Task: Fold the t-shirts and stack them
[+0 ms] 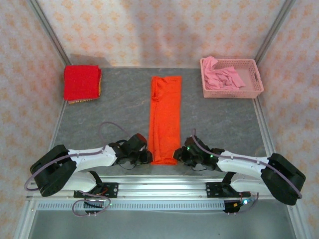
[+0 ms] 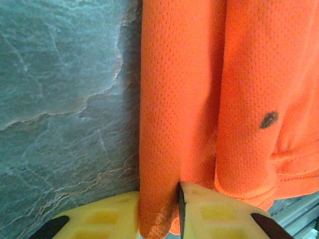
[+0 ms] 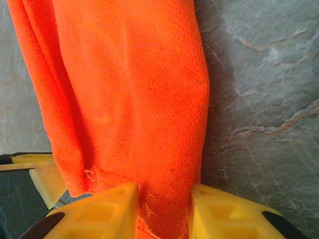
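Observation:
The orange t-shirt (image 1: 166,117) lies folded into a long narrow strip down the middle of the grey table, with its near end between the two arms. My left gripper (image 1: 147,157) is at the strip's near left corner. In the left wrist view my left gripper (image 2: 158,199) has its yellow fingers (image 2: 214,209) closing on a fold of the orange cloth (image 2: 199,89). My right gripper (image 1: 177,155) is at the near right corner. In the right wrist view my right gripper (image 3: 164,199) has the hem of the orange cloth (image 3: 134,89) between its part-open fingers. The red t-shirt (image 1: 81,82) lies folded square at the back left.
A pink lattice basket (image 1: 233,91) holding crumpled pink cloth (image 1: 222,75) stands at the back right. The metal rail (image 1: 159,186) with the arm bases runs along the near edge. Patterned walls close in the table's sides and back.

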`<state>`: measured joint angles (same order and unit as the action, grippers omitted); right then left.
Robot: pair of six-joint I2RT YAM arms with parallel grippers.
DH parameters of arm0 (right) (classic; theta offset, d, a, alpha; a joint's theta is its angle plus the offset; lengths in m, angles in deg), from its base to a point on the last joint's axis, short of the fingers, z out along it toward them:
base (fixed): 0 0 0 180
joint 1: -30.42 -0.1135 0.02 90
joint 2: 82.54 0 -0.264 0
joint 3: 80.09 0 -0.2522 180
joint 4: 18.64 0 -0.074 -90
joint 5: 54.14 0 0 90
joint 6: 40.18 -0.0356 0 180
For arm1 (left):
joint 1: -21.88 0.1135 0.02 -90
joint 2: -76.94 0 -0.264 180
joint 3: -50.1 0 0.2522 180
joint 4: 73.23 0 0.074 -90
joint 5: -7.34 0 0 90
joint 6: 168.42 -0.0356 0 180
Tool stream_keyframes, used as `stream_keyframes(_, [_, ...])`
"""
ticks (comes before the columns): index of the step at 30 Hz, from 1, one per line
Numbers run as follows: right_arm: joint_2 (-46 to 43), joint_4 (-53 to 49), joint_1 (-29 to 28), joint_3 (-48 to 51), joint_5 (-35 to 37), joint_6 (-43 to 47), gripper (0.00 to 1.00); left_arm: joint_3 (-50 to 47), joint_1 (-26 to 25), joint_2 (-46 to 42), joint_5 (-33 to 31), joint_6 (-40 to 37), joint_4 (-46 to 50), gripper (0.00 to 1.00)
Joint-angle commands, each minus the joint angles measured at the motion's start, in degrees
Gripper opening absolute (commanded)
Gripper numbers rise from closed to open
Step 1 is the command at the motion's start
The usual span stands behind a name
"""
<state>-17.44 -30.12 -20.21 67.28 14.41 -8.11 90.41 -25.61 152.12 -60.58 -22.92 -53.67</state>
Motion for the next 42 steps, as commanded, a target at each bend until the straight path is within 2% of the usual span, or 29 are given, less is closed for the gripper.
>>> stream_keyframes(1, [0.7, 1.7, -0.4, 0.0, 0.3, -0.4, 0.29, 1.2, -0.3, 2.0, 0.1, -0.1, -5.2, 0.25])
stream_keyframes(10, [2.4, 3.3, -0.5, 0.0, -0.8, -0.5, 0.27, 1.3, -0.3, 2.5, 0.2, -0.1, -5.8, 0.18])
stream_keyframes(12, [2.4, 3.3, -0.5, 0.0, -0.8, -0.2, 0.22, 1.4, -0.3, 2.6, 0.2, -0.1, -5.9, 0.15])
stream_keyframes(18, [1.8, 2.9, -0.5, 0.4, 0.6, -0.5, 0.0, 1.8, -0.3, 1.6, 0.4, -0.4, -5.3, 0.05])
stream_keyframes(21, [0.6, 2.3, -0.5, 0.4, 0.9, -0.4, 0.0, 2.3, -0.3, 0.3, 0.3, -0.7, -4.1, 0.0])
stream_keyframes(28, [-3.4, -4.0, -0.7, -1.3, 2.2, 0.6, 0.0, 3.0, -0.3, -2.2, 0.1, -1.4, -0.7, 0.0])
stream_keyframes(38, [-8.3, -5.9, -5.3, 1.0, 5.9, -4.0, 0.0, 0.5, -1.8, -6.6, 0.0, -0.5, 3.3, 0.0])
stream_keyframes(42, [-9.7, -8.5, -5.3, -1.9, 8.6, -2.3, 0.0, 3.8, -1.9, -8.2, -2.0, -1.6, 8.1, 0.0])
